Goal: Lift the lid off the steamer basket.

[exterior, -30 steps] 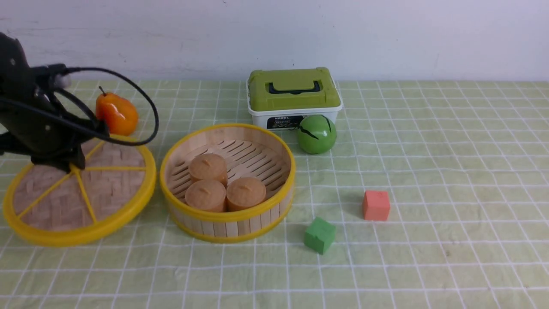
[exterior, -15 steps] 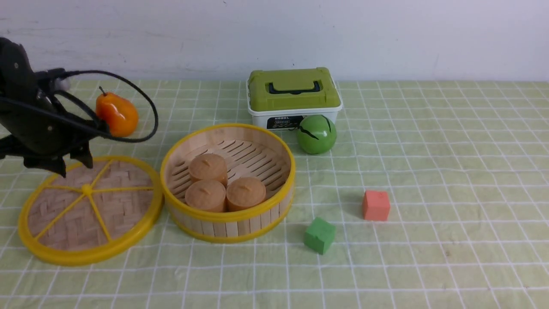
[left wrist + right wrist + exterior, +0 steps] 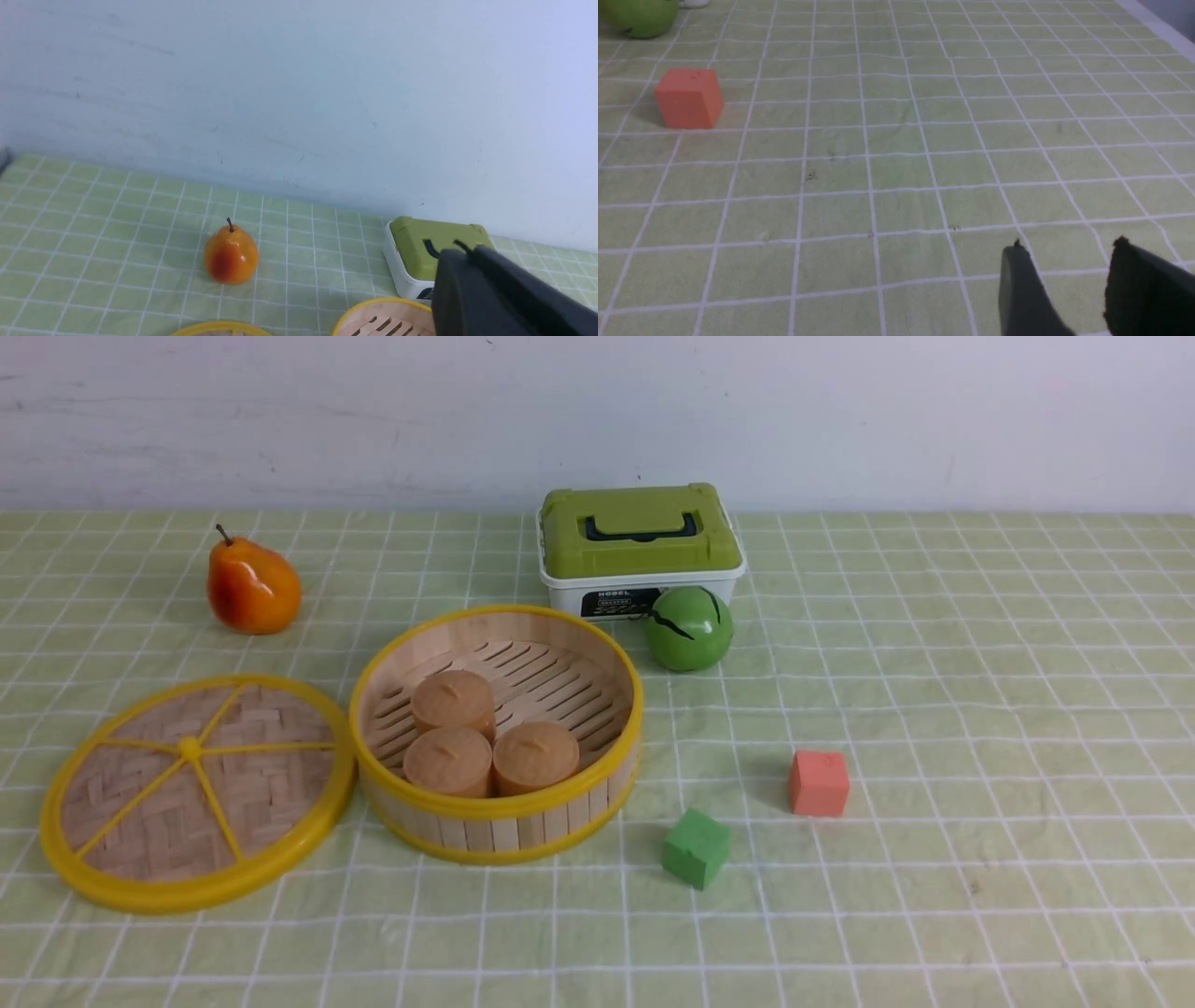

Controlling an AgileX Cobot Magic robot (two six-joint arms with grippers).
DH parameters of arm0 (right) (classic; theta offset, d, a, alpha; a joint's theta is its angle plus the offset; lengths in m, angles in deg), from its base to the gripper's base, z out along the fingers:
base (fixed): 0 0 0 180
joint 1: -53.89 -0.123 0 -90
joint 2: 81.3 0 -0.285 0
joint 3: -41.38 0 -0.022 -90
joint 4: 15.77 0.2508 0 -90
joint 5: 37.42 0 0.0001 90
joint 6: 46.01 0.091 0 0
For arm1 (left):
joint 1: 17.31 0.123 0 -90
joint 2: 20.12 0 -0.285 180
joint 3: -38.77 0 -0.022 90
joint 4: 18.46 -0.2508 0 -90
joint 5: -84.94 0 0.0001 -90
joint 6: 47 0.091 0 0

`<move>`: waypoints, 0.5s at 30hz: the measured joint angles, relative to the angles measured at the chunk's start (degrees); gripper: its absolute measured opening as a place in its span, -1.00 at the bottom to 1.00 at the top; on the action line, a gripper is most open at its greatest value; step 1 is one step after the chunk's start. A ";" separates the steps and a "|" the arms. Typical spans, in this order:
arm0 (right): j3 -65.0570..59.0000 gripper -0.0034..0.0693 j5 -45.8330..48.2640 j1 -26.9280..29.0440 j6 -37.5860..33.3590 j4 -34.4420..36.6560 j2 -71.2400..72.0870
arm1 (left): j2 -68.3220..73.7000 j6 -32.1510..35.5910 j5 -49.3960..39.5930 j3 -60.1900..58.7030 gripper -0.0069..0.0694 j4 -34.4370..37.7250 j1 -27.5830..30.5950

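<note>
The lid (image 3: 252, 784), a woven bamboo disc with a yellow rim, spokes and centre knob, lies flat on the table just left of the steamer basket (image 3: 495, 823), its rim against the basket's wall. The basket stands uncovered with three tan buns (image 3: 453, 702) on its slatted floor. Neither arm shows in the front view. In the left wrist view my left gripper (image 3: 460, 249) is shut and empty, raised above the basket's rim (image 3: 373, 305); the lid's edge (image 3: 219, 327) shows at the bottom. In the right wrist view my right gripper (image 3: 1068, 245) is open and empty above bare cloth.
An orange pear (image 3: 252, 588) stands behind the lid. A white box with a green top (image 3: 639, 546) and a green ball (image 3: 689, 627) stand behind the basket. A red cube (image 3: 819, 782) and a green cube (image 3: 695, 847) lie to its right.
My left gripper set the lid down flat beside the basket, let go of it, rose and drew back out of the front view. The basket and the other objects have not moved.
</note>
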 joint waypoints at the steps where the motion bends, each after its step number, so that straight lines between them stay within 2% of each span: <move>1: 0.00 -0.24 0.00 0.00 0.00 0.00 0.00 | -3.34 1.48 0.76 -2.74 -0.85 0.30 0.00; 2: 0.00 -0.24 0.00 0.00 0.00 0.00 0.00 | -4.17 1.48 0.93 -3.47 -0.85 0.26 0.00; 3: 0.00 -0.24 0.00 0.00 0.00 0.00 0.00 | -11.24 4.80 2.93 -10.34 -0.85 0.51 0.00; 5: 0.00 -0.24 0.00 0.00 0.00 0.00 0.00 | -18.14 6.98 5.33 -18.47 -0.85 0.81 0.00; 11: 0.00 -0.24 0.00 0.00 0.00 0.00 0.00 | -28.88 9.04 5.73 -36.54 -0.85 1.89 0.00; 15: 0.00 -0.24 0.00 0.00 0.00 0.00 0.00 | -32.62 9.22 5.09 -44.68 -0.85 5.50 0.00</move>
